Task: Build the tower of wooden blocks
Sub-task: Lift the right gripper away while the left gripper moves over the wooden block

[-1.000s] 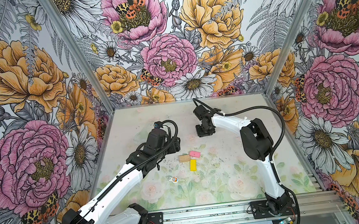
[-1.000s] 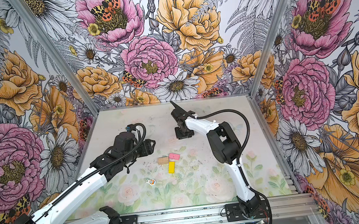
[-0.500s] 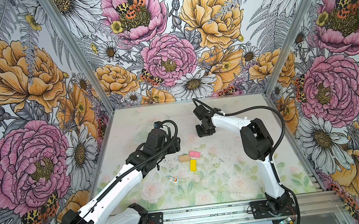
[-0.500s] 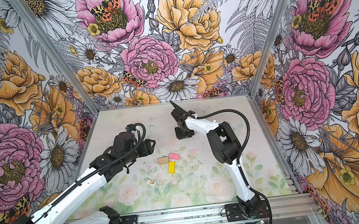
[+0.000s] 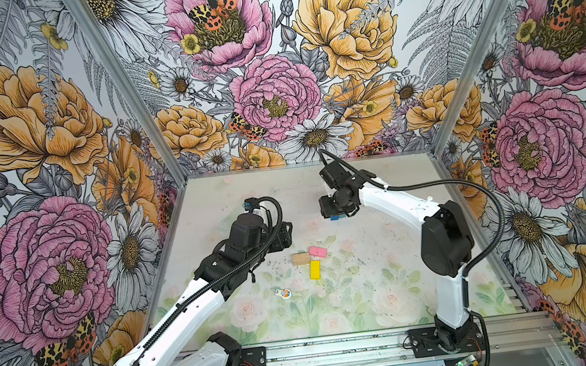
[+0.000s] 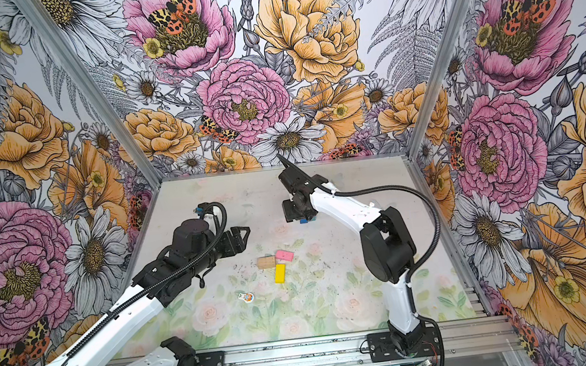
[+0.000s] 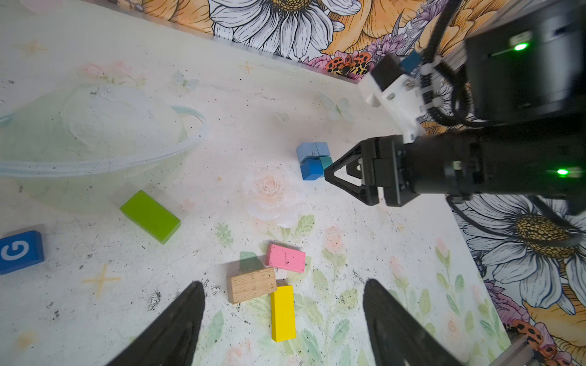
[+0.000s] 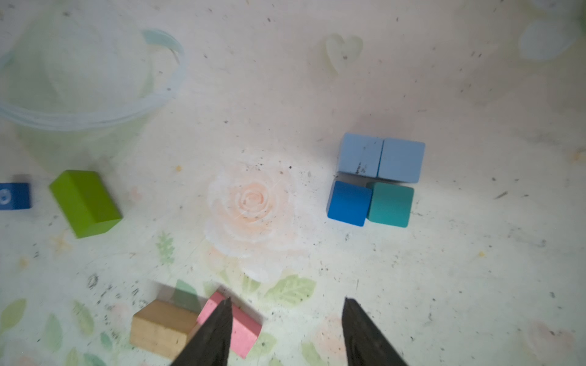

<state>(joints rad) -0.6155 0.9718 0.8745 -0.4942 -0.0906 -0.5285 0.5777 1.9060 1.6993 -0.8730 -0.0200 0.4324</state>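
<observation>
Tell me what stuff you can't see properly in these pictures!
- Green brick: hidden in both top views behind the left arm.
- Blue and teal cubes: in a top view the right claw covers all but a blue sliver.
- Blue letter block: cut off by the left wrist view's edge.
- Sticker: too small to tell its picture in both top views.
- Pink brick: blurred and partly behind a claw finger in the right wrist view.

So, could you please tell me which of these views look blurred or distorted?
Right wrist view: soft overall, the green brick and bare-wood brick smeared; left wrist view: sharper, though the table edge bows from wide-angle distortion; both top views: crisp, evenly lit, the pink brick clear.
</observation>
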